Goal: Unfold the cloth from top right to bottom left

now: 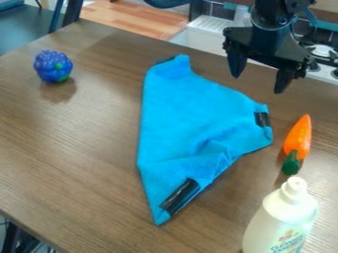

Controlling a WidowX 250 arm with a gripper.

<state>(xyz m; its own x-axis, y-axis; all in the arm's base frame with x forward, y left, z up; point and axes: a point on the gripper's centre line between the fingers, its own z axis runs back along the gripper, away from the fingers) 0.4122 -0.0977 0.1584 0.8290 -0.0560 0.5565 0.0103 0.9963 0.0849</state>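
Cloth [191,121] in bright blue lies creased across the middle of a wooden worktop [72,158], black strips showing at its right and bottom corners.
Black claw [257,84] hangs open and empty to the cloth's upper right, fingers spread; an orange toy carrot [299,136] and white bottle [280,217] stand off to the right, a blue-purple toy berry [51,65] at upper left.

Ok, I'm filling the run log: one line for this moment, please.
black two-finger gripper: open, empty | bright blue cloth: partly folded, untouched | orange toy carrot: beside cloth | unfolding: unfinished
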